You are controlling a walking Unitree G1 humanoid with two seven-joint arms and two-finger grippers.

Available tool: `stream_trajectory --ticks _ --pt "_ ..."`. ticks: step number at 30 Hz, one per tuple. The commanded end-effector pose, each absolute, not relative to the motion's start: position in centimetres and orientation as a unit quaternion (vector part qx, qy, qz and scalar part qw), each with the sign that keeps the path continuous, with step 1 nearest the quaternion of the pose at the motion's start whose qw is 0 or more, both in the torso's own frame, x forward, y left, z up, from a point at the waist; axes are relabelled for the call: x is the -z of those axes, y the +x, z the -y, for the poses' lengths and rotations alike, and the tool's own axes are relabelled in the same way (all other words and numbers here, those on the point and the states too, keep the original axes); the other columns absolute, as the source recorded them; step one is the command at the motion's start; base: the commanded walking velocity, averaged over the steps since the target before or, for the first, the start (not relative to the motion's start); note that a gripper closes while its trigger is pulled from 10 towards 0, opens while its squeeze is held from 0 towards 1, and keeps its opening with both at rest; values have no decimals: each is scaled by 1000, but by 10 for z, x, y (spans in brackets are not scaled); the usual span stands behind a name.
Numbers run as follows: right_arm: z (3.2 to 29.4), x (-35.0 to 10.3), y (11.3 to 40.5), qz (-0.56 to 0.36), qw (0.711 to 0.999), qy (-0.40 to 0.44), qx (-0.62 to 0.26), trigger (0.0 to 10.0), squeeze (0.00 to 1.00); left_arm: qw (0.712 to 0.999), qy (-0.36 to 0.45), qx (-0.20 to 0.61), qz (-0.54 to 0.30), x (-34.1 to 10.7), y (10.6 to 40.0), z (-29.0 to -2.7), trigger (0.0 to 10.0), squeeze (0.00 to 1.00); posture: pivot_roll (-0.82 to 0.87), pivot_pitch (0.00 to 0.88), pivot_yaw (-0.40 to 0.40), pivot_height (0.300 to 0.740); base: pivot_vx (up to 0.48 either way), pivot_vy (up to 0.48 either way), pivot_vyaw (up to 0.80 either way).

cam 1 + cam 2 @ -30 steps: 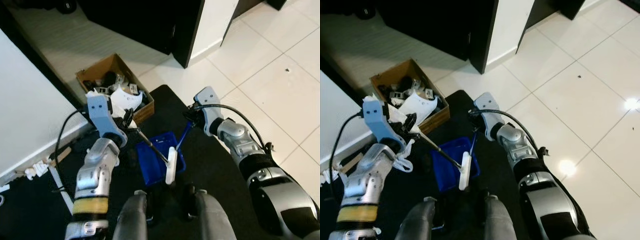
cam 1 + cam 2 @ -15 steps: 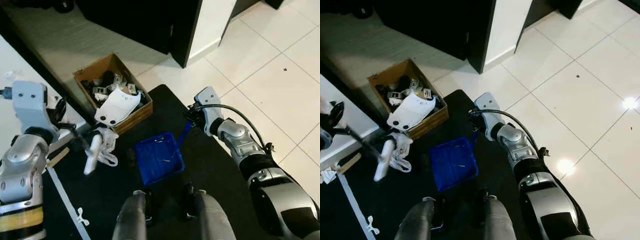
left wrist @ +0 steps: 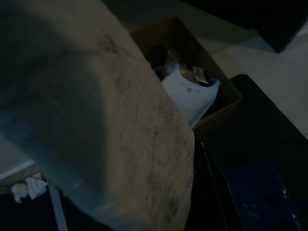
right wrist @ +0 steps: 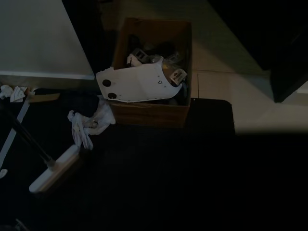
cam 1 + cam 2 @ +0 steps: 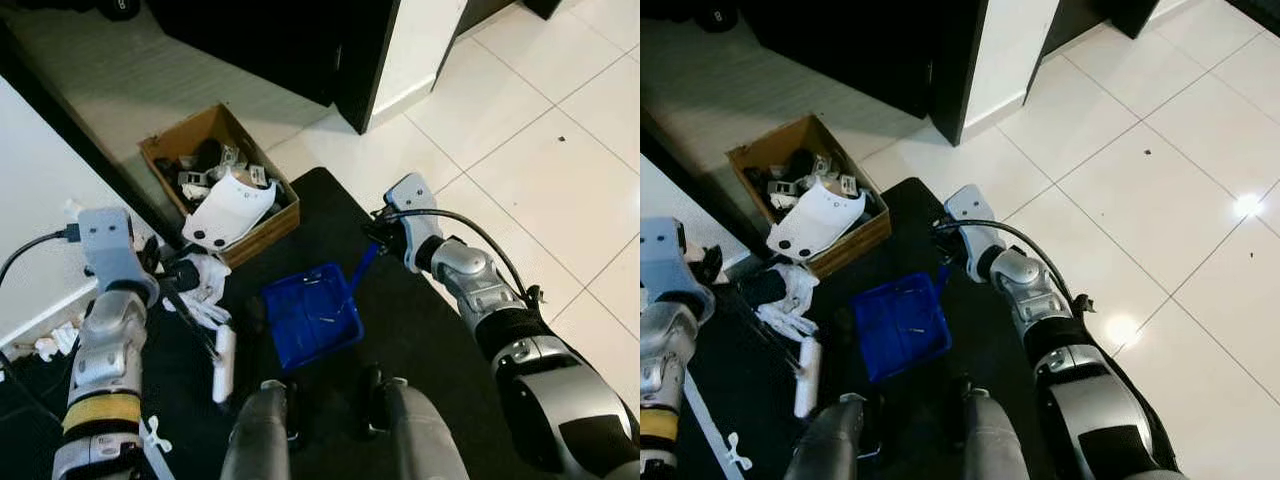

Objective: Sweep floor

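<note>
Black mat point(image 5: 420, 330): brush point(image 5: 223, 364) below left jaws point(image 5: 170, 275), beside dustpan point(image 5: 310, 315).

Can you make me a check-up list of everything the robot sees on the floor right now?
Surface: black mat over white floor tiles.
Job's things: blue dustpan flat on the mat; white brush left of it, head on the mat.
Clutter: crumpled white rag beside the cardboard box, which is full of parts; white scraps by the wall.
Grippers: left gripper at the brush's thin handle; right gripper at the dustpan's blue handle; fingers unclear on both.
Cables: black cable looping along the right arm.
Surroundings: white wall, dark cabinet.
</note>
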State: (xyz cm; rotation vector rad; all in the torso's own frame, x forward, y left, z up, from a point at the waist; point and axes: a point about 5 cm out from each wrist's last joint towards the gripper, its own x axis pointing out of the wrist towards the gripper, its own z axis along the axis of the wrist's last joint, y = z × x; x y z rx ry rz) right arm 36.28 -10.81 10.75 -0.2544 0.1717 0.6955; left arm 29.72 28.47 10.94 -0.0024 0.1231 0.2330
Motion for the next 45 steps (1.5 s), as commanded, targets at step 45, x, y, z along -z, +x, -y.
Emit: stream_trajectory --ticks 45 --pt "111 -62 340 -178 916 -99 -346 10000 0 998 -59 3 15 -171 252 -279 10000 0 100 311 -57 740 0 0 0"
